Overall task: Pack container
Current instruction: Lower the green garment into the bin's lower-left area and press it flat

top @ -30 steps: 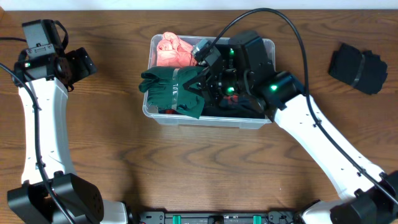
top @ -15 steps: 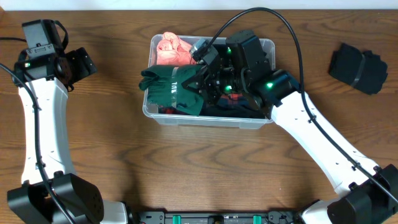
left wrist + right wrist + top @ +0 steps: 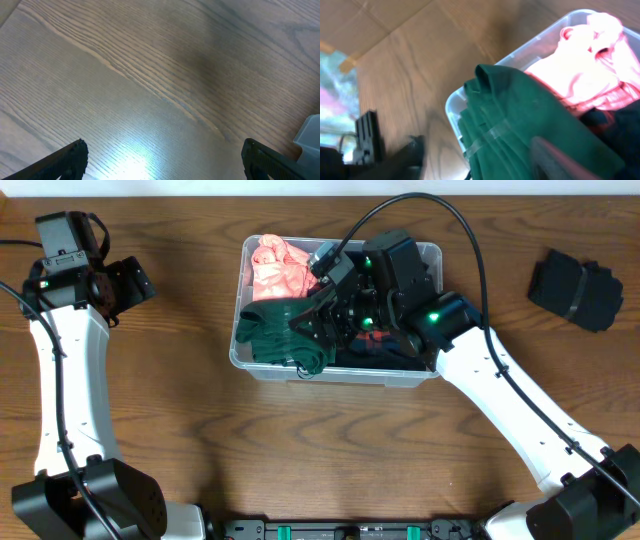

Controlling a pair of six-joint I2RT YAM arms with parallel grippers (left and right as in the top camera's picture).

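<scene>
Container (image 3: 433,252): clear bin at table's (image 3: 300,450) back centre, long axis running left-right in overhead view, open side up. Inside: pink cloth (image 3: 280,265) at back left, green cloth (image 3: 272,338) at front left, dark cloth (image 3: 385,352) on right.

Right gripper (image 3: 312,318): above green cloth, fingers spread apart.

Left gripper (image 3: 167,157): well left of container, over bare wood, fingers wide apart, holding nothing.

Black cloth (image 3: 575,288): on table, far right.

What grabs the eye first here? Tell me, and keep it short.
A green cloth bundle sits in the clear bin at the middle of the table, next to a pink cloth, with the right arm bent over it. A black cloth lies alone at the table's far right.
</scene>
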